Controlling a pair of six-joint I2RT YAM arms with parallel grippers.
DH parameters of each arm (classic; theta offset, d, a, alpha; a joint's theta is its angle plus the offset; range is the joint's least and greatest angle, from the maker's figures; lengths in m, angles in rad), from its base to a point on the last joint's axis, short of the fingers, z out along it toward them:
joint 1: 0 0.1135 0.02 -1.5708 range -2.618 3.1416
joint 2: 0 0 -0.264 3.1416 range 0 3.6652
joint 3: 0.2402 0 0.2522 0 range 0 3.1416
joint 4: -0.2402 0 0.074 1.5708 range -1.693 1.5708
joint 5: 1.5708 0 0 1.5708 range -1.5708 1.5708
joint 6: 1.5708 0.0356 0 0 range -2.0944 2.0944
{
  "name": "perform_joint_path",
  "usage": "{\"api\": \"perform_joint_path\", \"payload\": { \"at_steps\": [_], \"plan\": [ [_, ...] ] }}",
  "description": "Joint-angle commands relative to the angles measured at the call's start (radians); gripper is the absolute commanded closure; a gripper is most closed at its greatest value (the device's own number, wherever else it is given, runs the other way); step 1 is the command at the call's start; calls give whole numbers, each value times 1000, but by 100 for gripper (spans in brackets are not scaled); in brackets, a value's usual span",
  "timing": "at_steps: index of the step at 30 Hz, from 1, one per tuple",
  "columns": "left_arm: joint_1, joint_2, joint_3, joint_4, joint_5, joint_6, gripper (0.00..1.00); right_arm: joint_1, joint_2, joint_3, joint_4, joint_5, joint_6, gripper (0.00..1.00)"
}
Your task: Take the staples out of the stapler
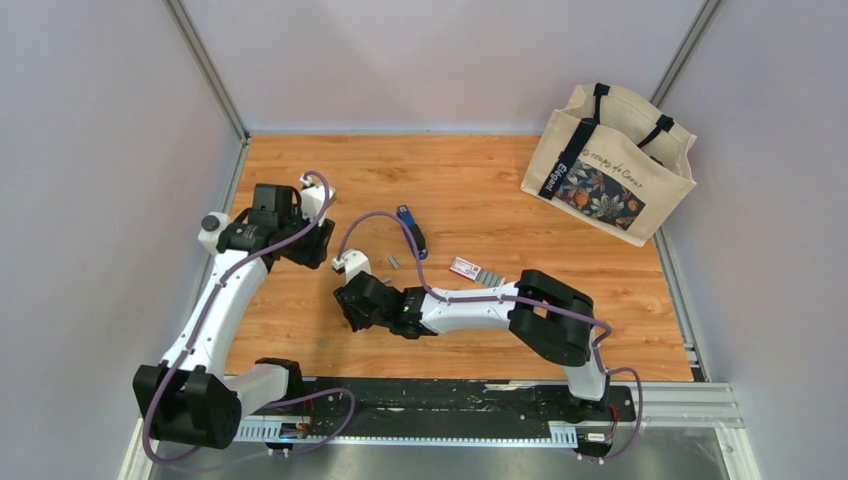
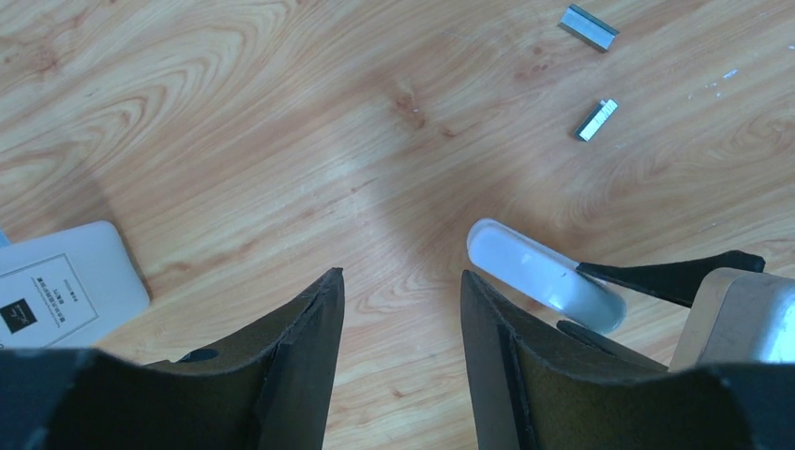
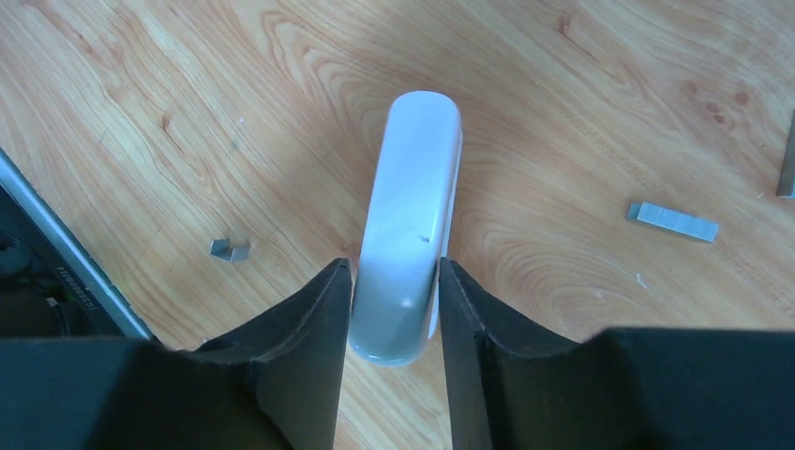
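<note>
The small blue stapler (image 1: 410,228) lies on the wooden table, up and to the right of both grippers; it shows in neither wrist view. My right gripper (image 1: 350,285) (image 3: 394,267) is opening around a white rounded stick (image 3: 412,216), which sticks out past its fingertips just above the table. That stick also shows in the left wrist view (image 2: 544,275). My left gripper (image 1: 318,245) (image 2: 401,277) is open and empty, close to the left of the stick. Loose staple strips (image 2: 589,26) (image 3: 672,220) lie on the wood near the stick.
A flat pink-and-white box (image 1: 468,268) lies right of the staples. A white labelled card or box (image 2: 56,291) lies by my left gripper. A beige tote bag (image 1: 610,165) stands at the back right. A small bent staple (image 3: 229,249) lies near the table's front rail (image 3: 56,262).
</note>
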Motion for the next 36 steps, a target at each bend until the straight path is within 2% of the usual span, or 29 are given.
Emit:
{"api": "perform_joint_path", "payload": {
  "at_steps": [1, 2, 3, 7, 11, 16, 18, 19, 20, 23, 26, 29, 36],
  "plan": [
    [5, 15, -5, 33, 38, 26, 42, -1, -49, -4, 56, -3, 57, 36],
    [4, 24, -2, 41, 46, 29, 41, -4, -59, -4, 51, -9, 60, 29],
    [2, 48, 1, 44, 54, 40, 33, -9, -66, -7, 48, -14, 68, 24],
    [-31, 107, 33, 70, 40, 90, 32, -42, -149, -83, 77, -40, 89, 15],
    [-106, 173, 69, 100, 14, 179, 32, -73, -296, -200, 132, -54, 94, 14],
    [-189, 253, 122, 148, 47, 288, 32, -139, -609, -386, 165, -5, 75, 15],
    [-231, 276, 124, 156, 87, 398, 32, -180, -689, -482, 139, 3, 78, 15],
    [-260, 279, 106, 157, 141, 457, 32, -234, -768, -515, 129, 2, 83, 15],
    [-283, 280, 89, 168, 141, 576, 32, -265, -802, -550, 119, 0, 88, 15],
    [-357, 294, 41, 225, 72, 754, 31, -423, -945, -700, 120, -72, 127, 15],
    [-389, 363, 95, 187, 60, 814, 30, -535, -1048, -791, 115, -113, 140, 15],
    [-418, 438, 145, 156, 58, 876, 30, -602, -1068, -819, 105, -130, 147, 16],
    [-469, 559, 214, 104, 63, 986, 31, -697, -944, -773, 91, -181, 173, 17]
  ]
}}
